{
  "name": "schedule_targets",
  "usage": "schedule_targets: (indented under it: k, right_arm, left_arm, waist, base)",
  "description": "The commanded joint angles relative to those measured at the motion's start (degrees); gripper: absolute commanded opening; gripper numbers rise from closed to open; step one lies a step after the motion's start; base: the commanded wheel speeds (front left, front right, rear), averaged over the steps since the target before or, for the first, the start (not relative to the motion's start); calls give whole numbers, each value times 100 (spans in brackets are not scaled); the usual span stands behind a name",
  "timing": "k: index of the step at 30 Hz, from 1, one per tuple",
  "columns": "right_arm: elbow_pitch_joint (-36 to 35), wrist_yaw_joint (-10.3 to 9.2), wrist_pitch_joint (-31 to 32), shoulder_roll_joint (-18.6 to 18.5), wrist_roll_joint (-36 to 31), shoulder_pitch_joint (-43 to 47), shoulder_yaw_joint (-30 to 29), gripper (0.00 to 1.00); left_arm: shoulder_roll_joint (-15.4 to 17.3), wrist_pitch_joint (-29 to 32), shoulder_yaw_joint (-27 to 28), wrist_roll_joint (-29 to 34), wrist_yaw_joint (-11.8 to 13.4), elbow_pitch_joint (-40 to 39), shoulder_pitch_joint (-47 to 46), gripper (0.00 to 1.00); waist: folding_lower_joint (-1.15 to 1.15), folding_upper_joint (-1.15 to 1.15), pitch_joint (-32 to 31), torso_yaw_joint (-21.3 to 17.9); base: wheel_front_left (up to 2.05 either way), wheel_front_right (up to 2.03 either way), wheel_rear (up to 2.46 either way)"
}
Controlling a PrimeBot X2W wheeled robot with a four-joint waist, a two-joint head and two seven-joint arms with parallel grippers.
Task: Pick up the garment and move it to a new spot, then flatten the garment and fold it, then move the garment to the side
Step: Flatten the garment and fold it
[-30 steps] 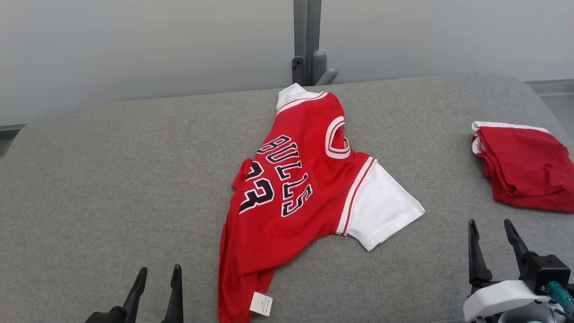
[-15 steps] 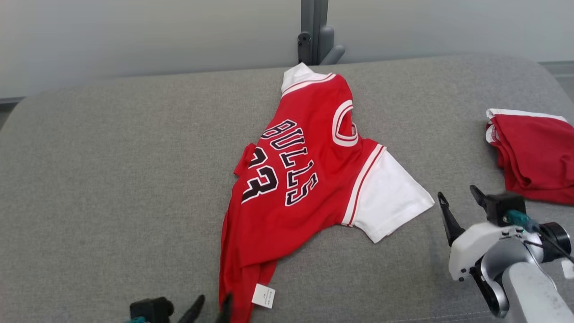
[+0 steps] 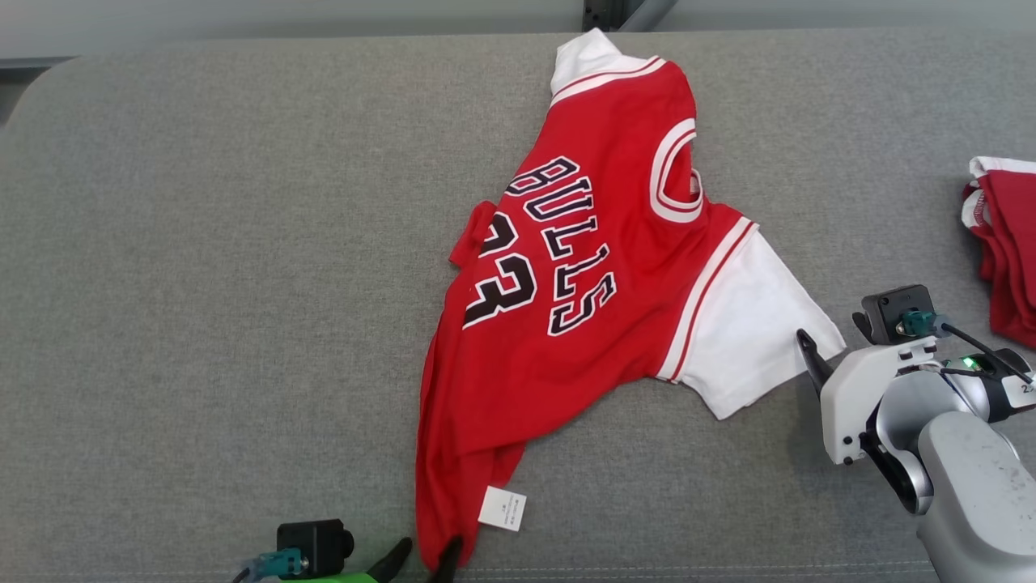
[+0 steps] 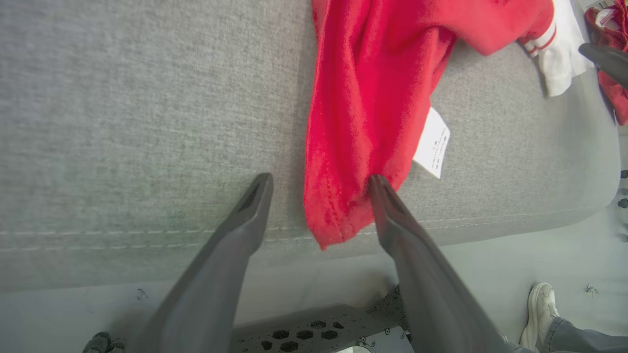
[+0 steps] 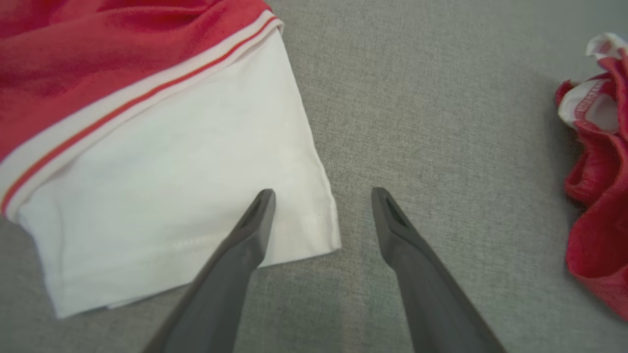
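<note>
On grey padding (image 3: 202, 283), left end effector (image 4: 319, 179) gapes astride jersey (image 3: 583, 340) hem (image 4: 333, 215), right (image 5: 323, 193) astride sleeve (image 5: 171, 171).

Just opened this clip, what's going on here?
A two-armed robot is lined up to pick a red jersey off a grey padded surface. Its left gripper is open, with the jersey's bottom corner lying between its fingers, near the white label. Its right gripper is open at the edge of the white sleeve, one finger over the sleeve and one over bare padding. Nothing is gripped or lifted yet. Another red garment lies off to the robot's right.
</note>
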Motion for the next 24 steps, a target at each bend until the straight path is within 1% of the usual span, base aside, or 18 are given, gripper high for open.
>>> schedule_targets:
  k: [1, 6, 13, 14, 15, 16, 17, 18, 20, 21, 24]
  right_arm:
    - [93, -9, -30, -17, 21, -76, 0, 100]
    - [353, -9, -103, 3, 67, -160, 48, 100]
    - [663, -9, -160, 23, 146, -256, 134, 100]
    - [705, -9, -156, 26, 172, -266, 156, 100]
    - [777, -9, -136, 46, 222, -295, 223, 100]
    - [808, -4, -132, 76, 285, -305, 269, 62]
    - [817, -3, -127, 116, 395, -306, 349, 14]
    - [821, -2, -118, 158, 542, -296, 410, 0]
    - [748, 3, -152, 211, 923, -295, 464, 0]
    - [644, 3, -234, 249, 1203, -310, 406, 0]
    - [158, -5, -519, 348, 2203, -440, -132, 0]
  left_arm:
    - [21, 51, -65, -49, -24, 21, -106, 100]
    - [1, 155, -283, -248, -57, -7, -137, 100]
    - [-71, -40, -418, -453, -81, 205, -359, 100]
    - [-77, -63, -461, -471, -86, 260, -399, 89]
    - [-63, -92, -549, -523, -93, 343, -474, 44]
    - [-55, -128, -601, -557, -86, 363, -506, 0]
    - [-52, -221, -645, -592, -90, 353, -539, 0]
    - [-65, -317, -688, -722, -93, 336, -555, 0]
    - [-44, -384, -850, -997, -91, 309, -529, 0]
    - [20, -408, -934, -1134, -91, 259, -531, 0]
    - [282, -473, -1000, -1434, -92, -10, -492, 0]
  waist:
    - [0, 0, 204, 156]
    - [0, 0, 317, 186]
    - [0, 0, 398, 200]
    - [0, 0, 401, 197]
    - [0, 0, 400, 179]
    - [0, 0, 392, 168]
    - [0, 0, 379, 156]
    - [0, 0, 361, 143]
    - [0, 0, 313, 105]
    - [0, 0, 279, 80]
    - [0, 0, 169, 10]
  base:
    - [0, 0, 0]
    - [0, 0, 0]
    - [0, 0, 0]
    - [0, 0, 0]
    - [0, 0, 0]
    - [0, 0, 0]
    - [0, 0, 0]
    - [0, 0, 0]
    - [0, 0, 0]
    - [0, 0, 0]
    - [0, 0, 0]
